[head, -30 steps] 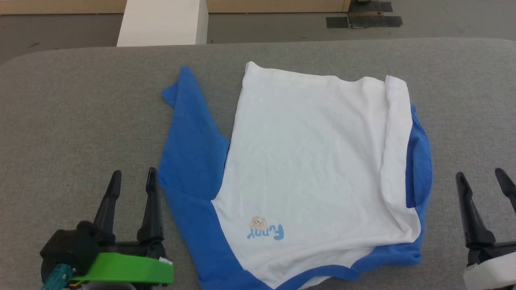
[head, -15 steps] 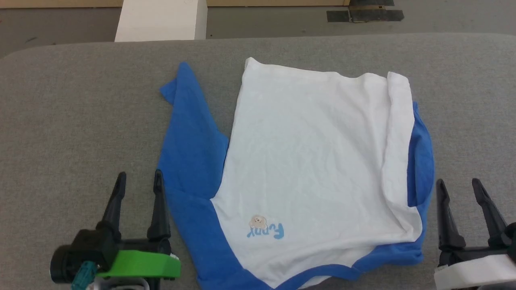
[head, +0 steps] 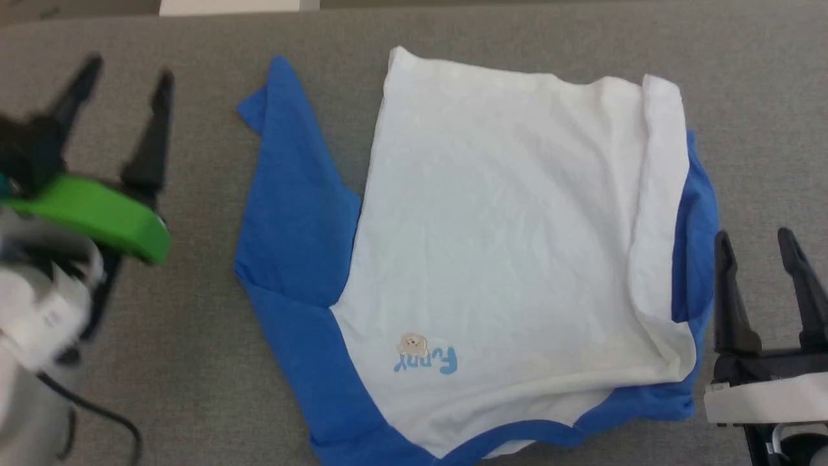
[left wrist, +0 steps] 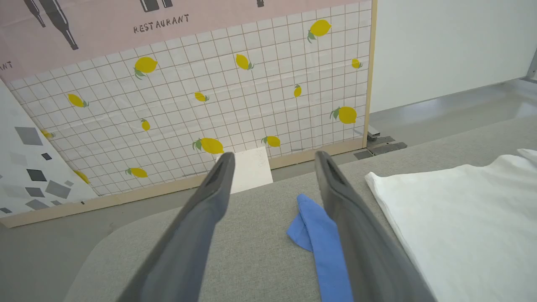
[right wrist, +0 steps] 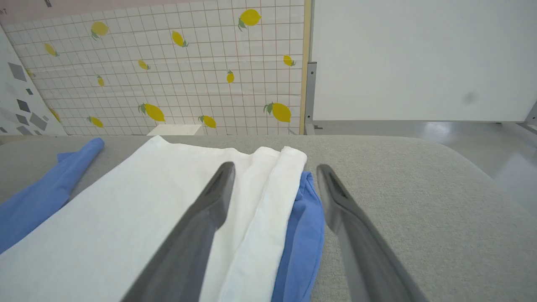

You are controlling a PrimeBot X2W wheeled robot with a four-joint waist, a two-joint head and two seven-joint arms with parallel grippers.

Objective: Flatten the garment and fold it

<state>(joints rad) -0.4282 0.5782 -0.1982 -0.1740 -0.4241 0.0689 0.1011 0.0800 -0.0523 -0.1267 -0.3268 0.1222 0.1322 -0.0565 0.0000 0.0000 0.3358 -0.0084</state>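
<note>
Swings left tool (head: 129, 68) forward along the tabletop's (head: 194, 362) left side, from beside the shoulder to level with the tip of the spread sleeve (head: 291, 194), blurred with motion; nudges right tool (head: 753, 236) inward, now just beside the garment's (head: 504, 226) right margin; tips the head view downward as well, hence the whole scene's shift, not the cloth's; keeps both tools wide open, holding nothing; leaves garment mid-tabletop, neck toward the near edge, hem toward the far edge, right side doubled over in a white flap (head: 660, 194) with the tucked sleeve (head: 698, 213) beneath; suggests, as a judgement, an outward two-tool pull coming: flattening barely begun, folding not yet.
</note>
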